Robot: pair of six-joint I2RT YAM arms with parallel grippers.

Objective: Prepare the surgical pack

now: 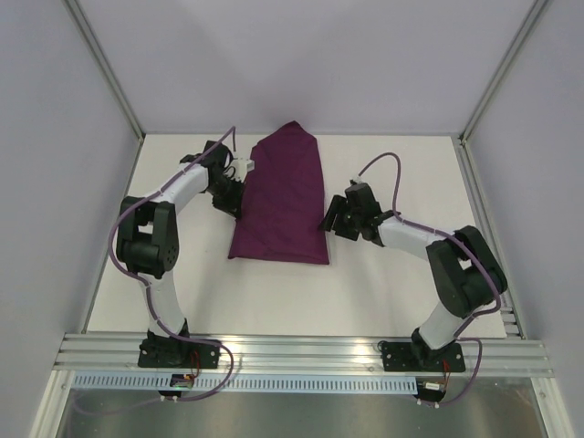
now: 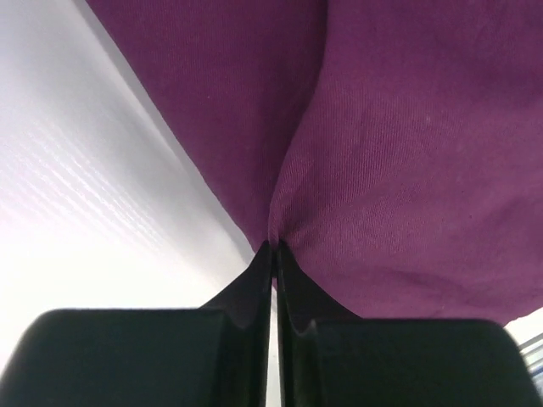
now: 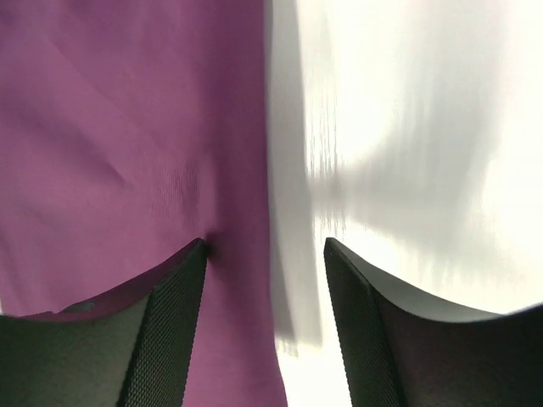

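Folded deep-purple fabric cloth [image 1: 283, 196] lies flat on the white table [image 1: 392, 292], between the two arms. Left gripper [image 2: 274, 254] is at its left edge, jaws pressed together on a small pucker of fabric right at the tips. Right gripper [image 3: 265, 254] is wide apart and holds nothing. It straddles the right edge, one finger over cloth, the other over bare table. Risks: the left pinch looks shallow, so a lift could slip it out. Can't tell how many layers it caught, so it may peel only the top one. If the right closes off the hem it misses, and a one-sided pull drags or bunches the cloth.
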